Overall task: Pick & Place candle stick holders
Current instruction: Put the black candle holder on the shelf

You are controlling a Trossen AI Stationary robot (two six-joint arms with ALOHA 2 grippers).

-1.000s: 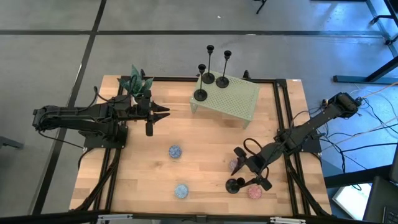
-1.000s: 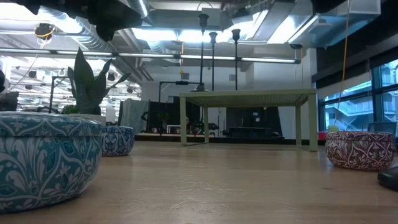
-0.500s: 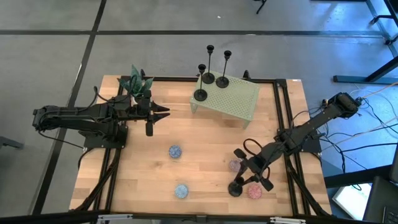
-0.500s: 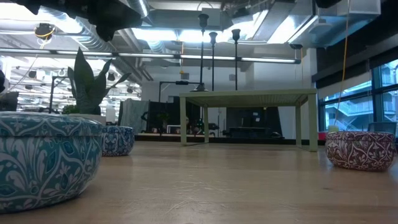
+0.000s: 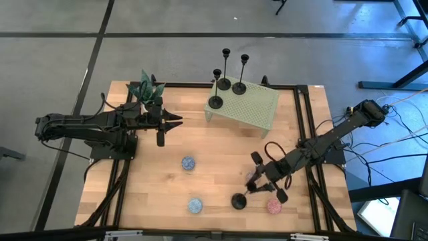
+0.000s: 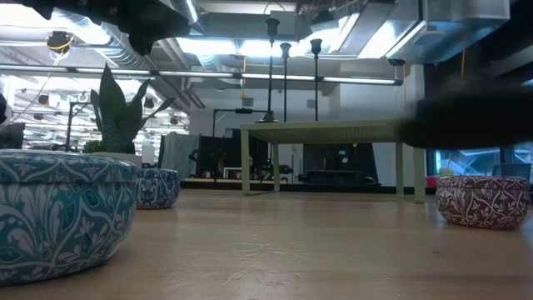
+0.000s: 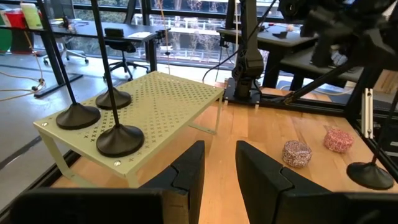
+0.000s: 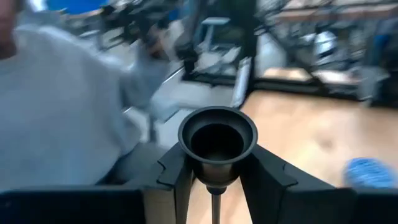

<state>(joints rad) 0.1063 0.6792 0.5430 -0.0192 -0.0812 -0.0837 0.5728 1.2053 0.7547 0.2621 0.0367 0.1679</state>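
Three black candle stick holders (image 5: pixel 223 84) stand on their round bases on a pale green perforated stand (image 5: pixel 257 107) at the table's far side; they also show in the left wrist view (image 7: pixel 118 140). My right gripper (image 5: pixel 267 184) is at the near right, shut on the fourth candle stick holder (image 5: pixel 239 201), whose cup top (image 8: pixel 217 138) sits between its fingers. My left gripper (image 5: pixel 176 120) is open and empty at the table's left, pointing toward the stand. My right gripper pinches the candle stick holder's thin stem just below the cup (image 8: pixel 213 190) between its two fingers (image 8: pixel 177 180). The holder is tilted, its round base (image 5: pixel 239 201) out toward the table's left. The low view shows no base on the table, so it is lifted clear.
Two blue patterned tins (image 5: pixel 188 163) (image 5: pixel 194 205), a pink one (image 5: pixel 253 178) and a red one (image 5: pixel 273 206) sit on the near half of the table. A potted plant (image 5: pixel 147 87) stands at the far left. A dark blur (image 6: pixel 466 117) crosses the low view's right.
My right gripper has risen and tipped with the candle stick holder. The holder's base has left the table at the near right and swung toward the table's left.
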